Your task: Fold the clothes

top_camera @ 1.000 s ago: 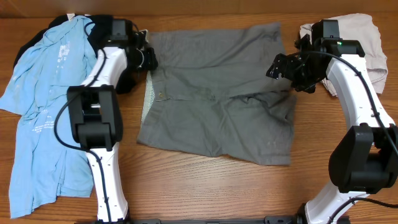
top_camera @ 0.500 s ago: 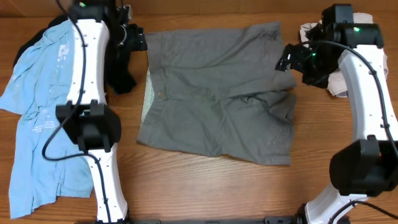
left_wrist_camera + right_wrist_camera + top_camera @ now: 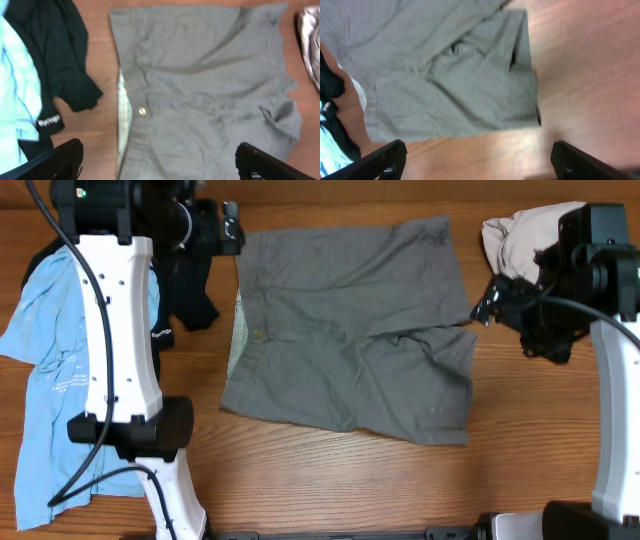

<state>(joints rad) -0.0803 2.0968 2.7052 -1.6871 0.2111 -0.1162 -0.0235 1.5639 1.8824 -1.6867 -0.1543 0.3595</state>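
You're looking at grey-olive shorts lying spread flat mid-table, waistband pointing left with its button and pale lining showing. A light blue printed shirt is sprawling far left, a black shirt is lying between them, and beige shorts are sitting bunched top right.

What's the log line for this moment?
left gripper: open, empty | right gripper: open, empty | grey shorts: spread out, not yet folded
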